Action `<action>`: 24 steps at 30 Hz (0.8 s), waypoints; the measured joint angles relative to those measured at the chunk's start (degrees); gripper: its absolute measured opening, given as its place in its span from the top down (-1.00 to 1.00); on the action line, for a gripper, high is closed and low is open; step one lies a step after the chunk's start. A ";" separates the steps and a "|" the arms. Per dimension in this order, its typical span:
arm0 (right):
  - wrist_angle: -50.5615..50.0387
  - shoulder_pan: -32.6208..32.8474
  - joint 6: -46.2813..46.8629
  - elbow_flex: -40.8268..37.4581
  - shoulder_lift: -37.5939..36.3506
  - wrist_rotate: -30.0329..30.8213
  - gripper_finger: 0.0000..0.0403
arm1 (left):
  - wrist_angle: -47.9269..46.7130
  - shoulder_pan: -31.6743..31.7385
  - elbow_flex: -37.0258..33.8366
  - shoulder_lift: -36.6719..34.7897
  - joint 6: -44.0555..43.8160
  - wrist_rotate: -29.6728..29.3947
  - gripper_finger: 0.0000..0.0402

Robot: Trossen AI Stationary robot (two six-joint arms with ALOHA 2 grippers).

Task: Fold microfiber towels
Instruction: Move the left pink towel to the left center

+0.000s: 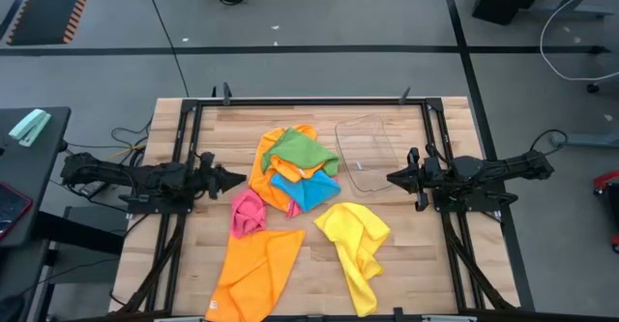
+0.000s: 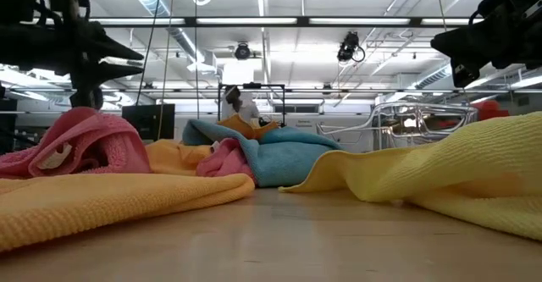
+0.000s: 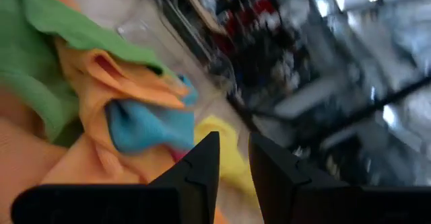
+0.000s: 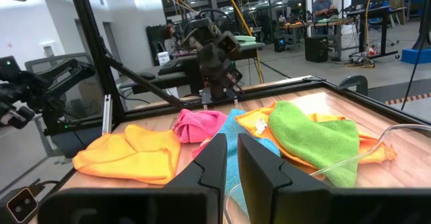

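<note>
Towels (image 1: 295, 172) sit heaped mid-worktop (image 1: 416, 274) beside a clear tray (image 1: 366, 153), both grippers, left (image 1: 235, 178) and right (image 1: 392, 178), hover at opposite edges, jaws slightly apart, gripping nothing.

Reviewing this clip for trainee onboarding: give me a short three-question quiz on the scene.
1. True or false: the green towel lies on top of the central pile.
2. Which towel lies nearest the clear tray? A) pink towel B) yellow towel C) lone orange towel
3. Fill in: neither the left gripper nor the right gripper holds a ____.

Key: 1 true. 2 B, the yellow towel; the pink towel and lone orange towel lie farther off. 3 towel.
</note>
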 joint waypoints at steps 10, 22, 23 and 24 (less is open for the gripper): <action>6.52 0.00 4.79 -0.02 0.03 3.50 0.78 | 14.81 0.00 0.00 0.02 -15.61 -15.40 0.61; 28.98 0.00 23.07 0.05 0.88 14.31 0.78 | 21.24 -0.07 11.98 6.49 10.24 -15.49 0.63; 29.81 0.00 22.64 0.49 1.10 14.90 0.78 | 21.24 -0.07 13.04 7.92 11.48 -15.51 0.63; 30.11 -0.01 22.50 1.23 1.42 15.57 0.78 | 21.15 -0.07 14.01 9.61 12.52 -15.51 0.63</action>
